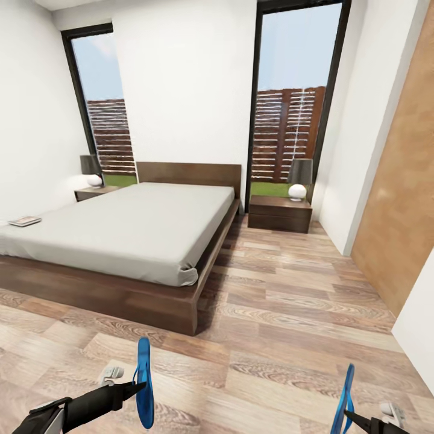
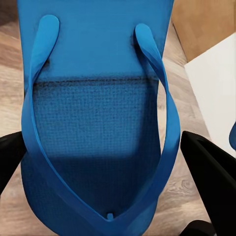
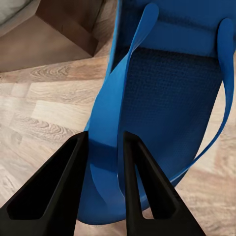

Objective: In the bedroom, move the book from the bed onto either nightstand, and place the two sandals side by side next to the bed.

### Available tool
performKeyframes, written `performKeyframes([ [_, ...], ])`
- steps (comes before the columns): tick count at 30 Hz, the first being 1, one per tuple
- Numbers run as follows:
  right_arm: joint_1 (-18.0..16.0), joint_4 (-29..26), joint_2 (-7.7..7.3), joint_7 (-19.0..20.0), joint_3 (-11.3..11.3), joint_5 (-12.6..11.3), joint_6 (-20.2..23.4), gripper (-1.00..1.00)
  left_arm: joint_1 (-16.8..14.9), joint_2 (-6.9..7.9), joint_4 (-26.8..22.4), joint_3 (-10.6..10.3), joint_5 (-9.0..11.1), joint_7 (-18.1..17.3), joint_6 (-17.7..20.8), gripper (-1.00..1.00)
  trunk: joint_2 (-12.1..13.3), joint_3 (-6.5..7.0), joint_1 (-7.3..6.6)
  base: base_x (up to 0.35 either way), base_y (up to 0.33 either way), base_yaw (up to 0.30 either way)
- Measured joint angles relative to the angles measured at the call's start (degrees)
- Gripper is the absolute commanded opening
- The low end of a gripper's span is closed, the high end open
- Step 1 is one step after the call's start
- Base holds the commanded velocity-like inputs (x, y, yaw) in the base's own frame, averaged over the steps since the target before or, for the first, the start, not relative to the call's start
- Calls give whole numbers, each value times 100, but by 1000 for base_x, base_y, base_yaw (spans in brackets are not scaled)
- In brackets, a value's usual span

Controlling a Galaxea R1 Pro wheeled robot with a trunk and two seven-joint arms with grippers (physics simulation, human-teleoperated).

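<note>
Each gripper holds one blue sandal upright above the wood floor, a little short of the bed's foot. My left gripper (image 1: 137,389) is shut on the left sandal (image 1: 143,361), and in the left wrist view its black fingers (image 2: 209,182) flank the sole (image 2: 98,73). At the right, my right gripper (image 1: 352,416) is shut on the other sandal (image 1: 347,386), pinching its strap between both fingers (image 3: 54,191). The bed (image 1: 132,229) lies ahead to the left. The book (image 1: 24,221) rests on its far left edge. One nightstand (image 1: 93,193) stands left of the headboard, another (image 1: 279,213) to its right.
A lamp (image 1: 91,170) stands on the left nightstand and another (image 1: 299,179) on the right one. Open plank floor (image 1: 289,301) runs along the bed's right side. A brown wood panel (image 1: 404,199) and a white wall close the right. The bed frame corner (image 3: 64,24) is near the left sandal.
</note>
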Motion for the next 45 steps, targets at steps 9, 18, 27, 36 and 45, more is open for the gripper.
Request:
performKeyframes([
  [9, -2, -4, 2, 9, 0, 0, 0, -100, 0, 0, 0, 0, 0, 0, 0, -100, 321, 166, -177, 0, 0, 0],
  [18, -1, -6, -1, 26, 6, 25, 0, -100, 0, 0, 0, 0, 0, 0, 0, -100, 682, 328, -375, 0, 0, 0],
  [27, -1, -23, -1, 526, 24, 412, 14, -100, 0, 0, 0, 0, 0, 0, 1, -100, 1043, 489, -573, 0, 0, 0],
  [36, -2, -14, -1, 1146, 15, 596, 46, -100, 1, -29, 220, -10, -11, 3, -113, -100, 1404, 651, -770, 0, 0, 0],
  [45, 5, 223, 6, 1100, 20, 606, 6, -100, 3, -92, 636, -16, -167, 19, -371, -100, 1765, 812, -968, 0, 0, 0],
])
